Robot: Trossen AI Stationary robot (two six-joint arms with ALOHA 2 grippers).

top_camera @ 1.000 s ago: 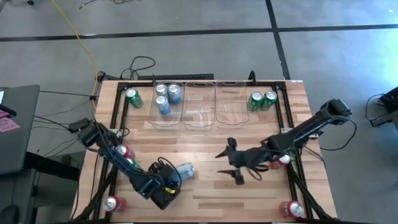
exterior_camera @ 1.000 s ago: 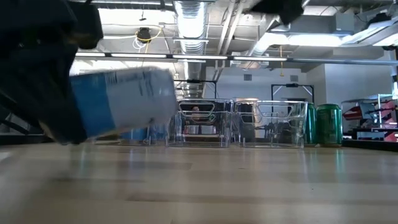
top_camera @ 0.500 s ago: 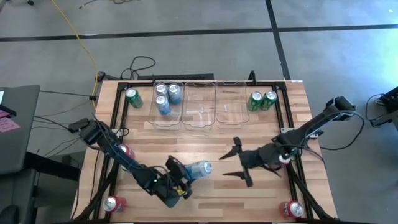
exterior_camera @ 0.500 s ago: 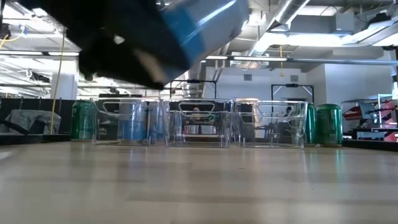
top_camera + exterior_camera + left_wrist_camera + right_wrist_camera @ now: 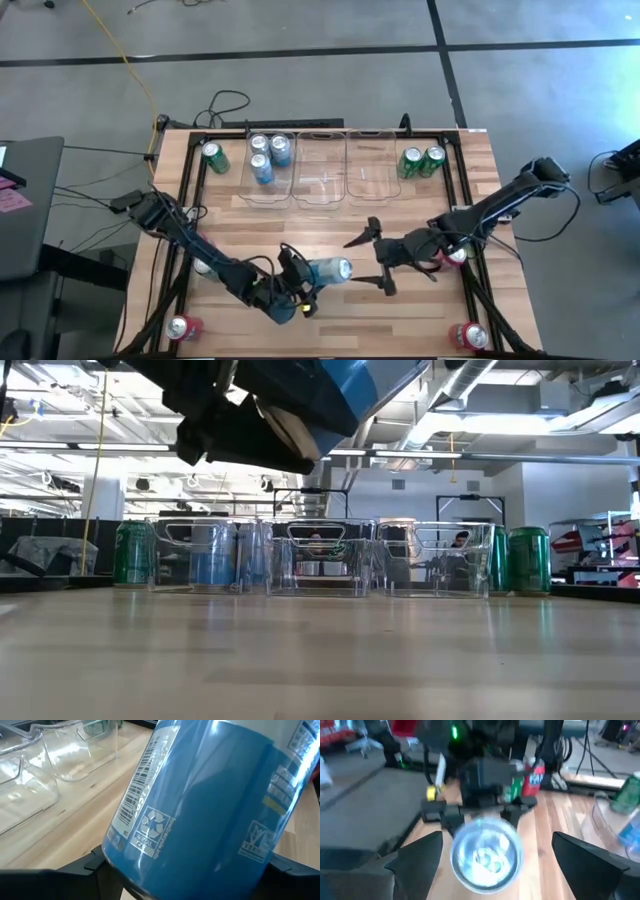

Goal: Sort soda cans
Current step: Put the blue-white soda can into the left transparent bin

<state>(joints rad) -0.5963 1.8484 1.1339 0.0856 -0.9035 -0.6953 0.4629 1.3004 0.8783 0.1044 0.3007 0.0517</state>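
I see the counter with three clear bins at its far edge. My left end effector grips a blue can held sideways above the counter's near middle. Right end effector spread wide, empty, facing the can's top.

Both arms are dark, thin and made of jointed parts. The left tool is black with a small yellow spot and a green light. The right tool has two long, pointed black fingers.
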